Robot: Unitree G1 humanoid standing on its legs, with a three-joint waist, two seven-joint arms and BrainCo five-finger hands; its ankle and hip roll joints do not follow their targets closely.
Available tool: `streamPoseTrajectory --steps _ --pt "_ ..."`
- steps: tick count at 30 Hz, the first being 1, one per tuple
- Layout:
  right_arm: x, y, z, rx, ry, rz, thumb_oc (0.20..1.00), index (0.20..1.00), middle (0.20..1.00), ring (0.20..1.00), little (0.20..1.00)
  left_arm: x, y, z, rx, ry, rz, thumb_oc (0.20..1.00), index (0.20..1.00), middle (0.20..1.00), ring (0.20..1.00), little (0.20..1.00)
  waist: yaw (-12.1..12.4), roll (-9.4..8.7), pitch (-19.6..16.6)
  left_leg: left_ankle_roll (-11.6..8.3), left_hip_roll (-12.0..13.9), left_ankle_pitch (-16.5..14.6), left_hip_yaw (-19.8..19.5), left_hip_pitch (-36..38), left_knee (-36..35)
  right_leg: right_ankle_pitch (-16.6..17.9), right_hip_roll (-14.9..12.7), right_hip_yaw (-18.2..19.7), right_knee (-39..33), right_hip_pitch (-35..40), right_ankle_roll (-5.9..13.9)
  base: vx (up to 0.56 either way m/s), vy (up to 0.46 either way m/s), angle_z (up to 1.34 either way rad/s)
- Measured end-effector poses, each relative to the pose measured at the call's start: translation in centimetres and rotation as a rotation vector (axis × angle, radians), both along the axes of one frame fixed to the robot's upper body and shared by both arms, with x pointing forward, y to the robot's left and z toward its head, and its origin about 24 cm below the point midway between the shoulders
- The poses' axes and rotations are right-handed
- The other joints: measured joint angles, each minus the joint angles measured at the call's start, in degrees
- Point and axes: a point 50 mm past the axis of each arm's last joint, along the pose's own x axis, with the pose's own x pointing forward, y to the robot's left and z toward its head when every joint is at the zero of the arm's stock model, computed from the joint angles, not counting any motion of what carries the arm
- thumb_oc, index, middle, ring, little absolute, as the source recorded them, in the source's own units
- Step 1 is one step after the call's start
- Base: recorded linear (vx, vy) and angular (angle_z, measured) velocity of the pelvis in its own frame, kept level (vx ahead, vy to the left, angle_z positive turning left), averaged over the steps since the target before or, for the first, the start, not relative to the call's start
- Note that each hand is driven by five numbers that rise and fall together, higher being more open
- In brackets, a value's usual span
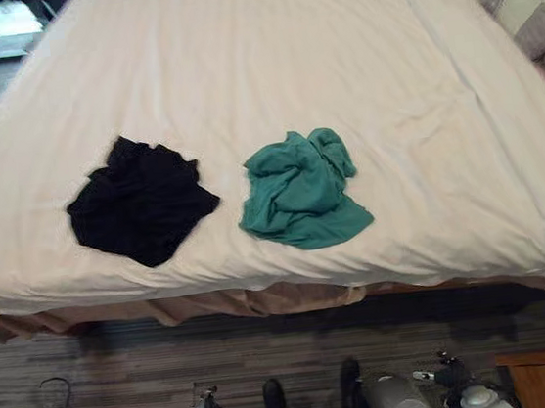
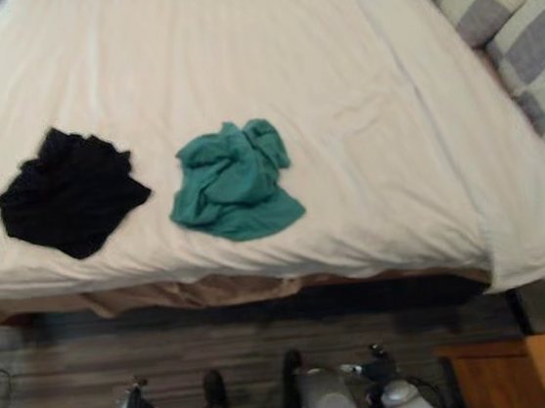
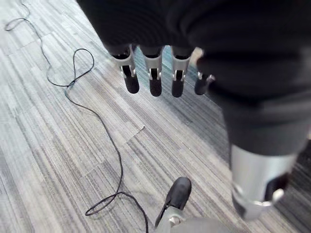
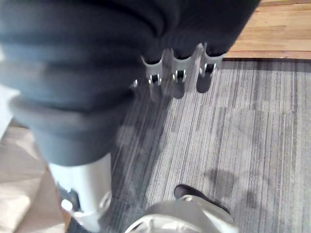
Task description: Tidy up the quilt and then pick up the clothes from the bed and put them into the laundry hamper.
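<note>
**Two garments on a smoothed quilt**

The black garment [image 1: 140, 204] and green garment [image 1: 301, 191] lie apart at centre-left on the white quilt [image 1: 266, 57]. Both the left hand [image 3: 160, 73] and right hand [image 4: 177, 73] hang over the floor [image 3: 58, 145], fingers relaxed, empty.

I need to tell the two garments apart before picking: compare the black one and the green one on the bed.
The black garment lies toward the robot's left; the green garment lies to its right, nearer the bed's middle. The black one spreads flatter, with a ragged outline; the green one is bunched into raised folds, with a flap trailing toward the bed's edge. Both are crumpled, lie apart on the white quilt and are held by neither hand.
</note>
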Motion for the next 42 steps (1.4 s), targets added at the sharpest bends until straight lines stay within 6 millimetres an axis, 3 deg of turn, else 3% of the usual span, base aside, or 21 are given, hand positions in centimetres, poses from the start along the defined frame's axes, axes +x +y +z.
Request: streamPoseTrajectory --steps 1,2,3,5,7,9,10,12,14,15,16,17,19,21,22,23,25,27,32,37,42 --pt "0.9 0.0 0.3 -0.006 -0.013 0.018 1.000 1.000 1.000 1.000 1.000 0.3 -0.3 0.1 -0.006 -0.021 0.001 1.000 1.000 1.000 1.000 1.000 1.3 0.48 0.6 -1.66 -0.7 0.9 0.0 -1.7 3.9 0.1 -1.2 0.3 -0.2 0.1 0.07 -0.03 0.271 -0.22" --pt "1.7 -0.2 0.6 -0.026 -0.023 0.039 1.000 1.000 1.000 1.000 1.000 1.2 -0.5 0.4 -0.012 -0.056 0.010 1.000 1.000 1.000 1.000 1.000 1.9 -0.23 1.9 -6.57 -2.1 1.8 -0.9 -5.8 10.9 1.3 -2.8 0.8 -0.8 -0.1 0.02 0.07 0.274 -0.13" --pt "2.9 -0.6 1.3 -0.048 -0.060 0.042 1.000 1.000 1.000 1.000 1.000 1.4 -0.9 0.4 -0.026 -0.064 0.018 1.000 1.000 1.000 1.000 1.000 1.6 1.00 2.5 -7.75 -1.5 2.0 -2.7 -8.7 16.1 2.2 -3.6 0.2 -1.9 1.1 0.99 0.08 0.275 0.05" --pt "3.4 -0.5 1.6 -0.059 -0.084 0.043 1.000 1.000 1.000 1.000 1.000 1.5 -1.0 0.4 -0.028 -0.079 0.030 1.000 1.000 1.000 1.000 1.000 0.9 1.73 2.6 -4.61 1.0 -0.1 -1.6 -8.7 15.7 3.2 -3.1 -1.2 -4.1 3.2 0.85 0.10 0.303 0.21" --pt "4.1 0.0 2.0 -0.074 -0.108 0.094 1.000 1.000 1.000 1.000 1.000 2.6 -0.8 1.0 -0.012 -0.124 0.005 1.000 1.000 1.000 1.000 1.000 1.1 1.34 2.7 -1.43 5.3 -1.9 0.2 -5.3 6.2 3.3 -2.4 -0.4 -5.2 3.8 2.25 0.15 0.591 -0.07" --pt "4.9 0.5 2.5 -0.087 -0.135 0.147 1.000 1.000 1.000 1.000 1.000 3.8 -1.3 1.5 -0.020 -0.157 -0.036 1.000 1.000 1.000 1.000 1.000 1.6 1.11 2.9 -1.67 8.7 -1.5 -3.6 -2.8 -2.7 4.2 -1.8 1.2 -6.5 3.7 3.16 0.13 0.478 -0.29" --pt "5.4 0.2 2.8 -0.114 -0.145 0.188 1.000 1.000 1.000 1.000 1.000 4.1 -2.0 1.5 -0.041 -0.173 -0.051 1.000 1.000 1.000 1.000 1.000 1.7 1.31 2.8 -1.44 10.4 -1.0 -5.0 -0.9 -7.4 4.7 -1.3 2.7 -7.0 3.1 2.11 0.12 0.539 -0.60" --pt "6.3 0.0 3.7 -0.139 -0.189 0.239 1.000 1.000 1.000 1.000 1.000 5.2 -4.1 1.8 -0.071 -0.201 -0.135 1.000 1.000 1.000 1.000 1.000 1.7 1.72 2.6 -1.65 11.2 -1.8 -8.5 0.6 -7.6 6.5 -1.6 4.6 -7.1 2.8 4.76 0.11 0.592 -0.60" --pt "6.7 -0.6 4.1 -0.180 -0.184 0.261 1.000 1.000 1.000 1.000 1.000 6.2 -6.4 2.0 -0.107 -0.224 -0.189 1.000 1.000 1.000 1.000 1.000 -0.1 2.51 2.2 -0.65 8.9 -0.3 -8.9 3.0 -9.0 6.5 -3.3 5.0 -6.8 3.1 7.07 0.02 0.368 -0.25" --pt "6.8 0.3 3.9 -0.159 -0.179 0.269 1.000 1.000 1.000 1.000 1.000 7.8 -6.7 2.8 -0.108 -0.270 -0.215 1.000 1.000 1.000 1.000 1.000 -0.4 0.34 2.2 -2.29 6.0 -0.7 -7.6 4.0 -9.4 7.2 -5.9 5.8 -6.7 2.9 8.30 -0.06 0.371 -0.18" --pt "6.7 1.2 3.7 -0.140 -0.173 0.294 1.000 1.000 1.000 1.000 1.000 8.5 -6.4 3.3 -0.097 -0.292 -0.220 1.000 1.000 1.000 1.000 1.000 0.0 -1.43 2.0 -1.52 4.3 -0.2 -6.5 3.9 -9.5 8.1 -8.2 4.9 -6.6 2.3 8.32 -0.07 0.363 -0.40" --pt "6.6 3.7 3.2 -0.087 -0.171 0.349 1.000 1.000 1.000 1.000 1.000 9.5 -5.4 4.1 -0.069 -0.327 -0.231 1.000 1.000 1.000 1.000 1.000 1.4 -3.74 1.6 0.11 1.4 -1.1 -4.7 4.3 -9.2 10.5 -11.6 1.4 -6.7 1.7 8.13 -0.06 0.347 -0.46" --pt "6.7 7.2 3.2 -0.011 -0.193 0.420 1.000 1.000 1.000 1.000 1.000 10.0 -4.6 4.7 -0.052 -0.354 -0.238 1.000 1.000 1.000 1.000 1.000 3.5 -4.01 1.6 1.45 -0.1 -1.7 -1.8 5.5 -8.5 13.4 -13.6 -7.1 -6.9 2.1 7.01 -0.05 0.302 -0.56" --pt "6.5 9.7 3.3 0.052 -0.215 0.470 1.000 1.000 1.000 1.000 1.000 9.6 -3.5 4.8 -0.026 -0.353 -0.223 1.000 1.000 1.000 1.000 1.000 3.9 -3.02 1.5 3.92 -1.7 -3.2 -1.6 6.1 -7.5 11.3 -12.4 -7.4 -5.4 2.9 8.32 -0.06 0.262 -0.24" --pt "6.9 10.1 3.7 0.061 -0.243 0.482 1.000 1.000 1.000 1.000 1.000 9.3 -2.9 4.5 -0.010 -0.331 -0.203 1.000 1.000 1.000 1.000 1.000 4.1 -1.18 2.1 4.65 -1.4 -3.2 -1.6 6.1 -7.5 4.6 -7.8 -1.3 -0.6 0.8 9.32 -0.03 0.180 0.00" --pt "7.2 9.7 3.9 0.055 -0.259 0.478 1.000 1.000 1.000 1.000 1.000 8.2 -2.2 4.0 0.003 -0.296 -0.180 1.000 1.000 1.000 1.000 1.000 3.9 0.29 2.1 5.03 -1.4 -2.9 -1.5 5.9 -7.8 1.6 -3.1 1.3 3.3 -0.3 7.48 -0.01 0.107 0.06" --pt "6.4 8.2 3.3 0.023 -0.220 0.455 1.000 1.000 1.000 1.000 1.000 6.0 -1.5 2.6 0.006 -0.223 -0.125 1.000 1.000 1.000 1.000 1.000 4.0 0.97 1.8 5.05 -2.3 -2.9 -1.9 6.4 -8.0 0.4 -1.6 1.2 1.2 0.8 3.49 0.01 0.032 0.06" --pt "4.8 4.5 1.8 -0.043 -0.117 0.348 1.000 1.000 1.000 1.000 1.000 1.2 -0.4 0.4 0.010 -0.066 0.013 1.000 1.000 1.000 1.000 1.000 4.4 2.25 0.9 4.75 -1.5 -3.2 -1.4 6.2 -7.9 2.2 -0.4 1.6 -2.4 1.7 3.61 0.09 0.009 -0.17" --pt "-0.5 -3.5 0.5 -0.123 0.032 -0.042 1.000 1.000 1.000 1.000 1.000 -5.8 2.2 -0.8 -0.012 0.038 0.435 1.000 1.000 1.000 1.000 1.000 4.3 1.97 -1.8 4.96 -1.3 -3.5 -0.3 6.3 -8.4 2.5 -0.2 1.6 -3.0 1.9 3.33 0.12 -0.001 -0.08" --pt "-4.0 -11.0 3.0 -0.194 -0.064 -0.396 1.000 1.000 1.000 1.000 1.000 -11.0 10.2 1.7 0.147 0.037 0.829 1.000 1.000 1.000 1.000 1.000 4.0 2.23 -5.6 5.08 -0.9 -3.6 -0.3 8.7 -9.9 2.7 0.4 1.1 -5.5 4.9 3.43 0.10 0.006 0.02" --pt "-2.7 -16.3 9.9 -0.374 -0.358 -0.381 1.000 1.000 1.000 1.000 1.000 -7.7 19.1 9.2 0.335 -0.344 0.870 1.000 1.000 1.000 1.000 1.000 3.2 3.32 -6.6 5.32 -1.0 -3.7 -0.4 8.8 -9.9 4.5 0.7 1.1 -8.8 6.5 4.29 0.01 0.001 0.01"
